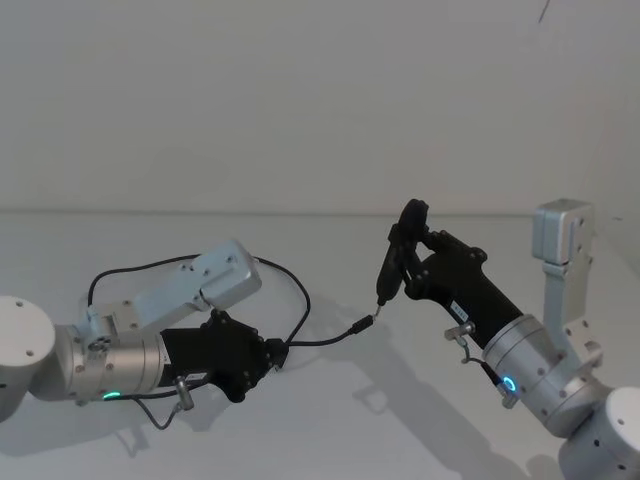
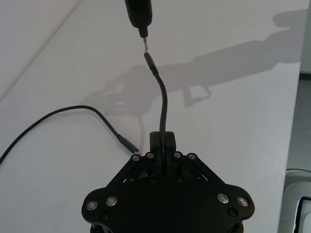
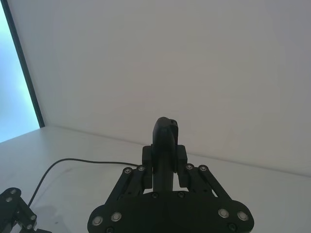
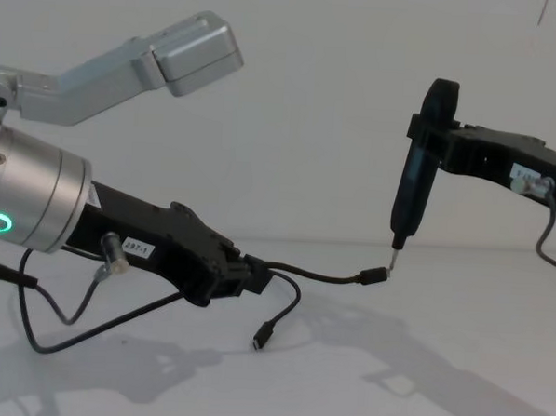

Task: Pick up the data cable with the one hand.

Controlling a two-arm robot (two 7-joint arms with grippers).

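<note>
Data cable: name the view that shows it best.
Chest view: the data cable runs from the shut left gripper to both plugs, one raised, one hanging. Head view shows its loop behind the arm; left wrist, both plugs from above; right wrist, just a curved stretch.

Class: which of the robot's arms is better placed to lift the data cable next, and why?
Left. The left pincer is already shut on the data cable, its plug raised. The right pincer is shut on a black pen-like tool pointing at that plug.
</note>
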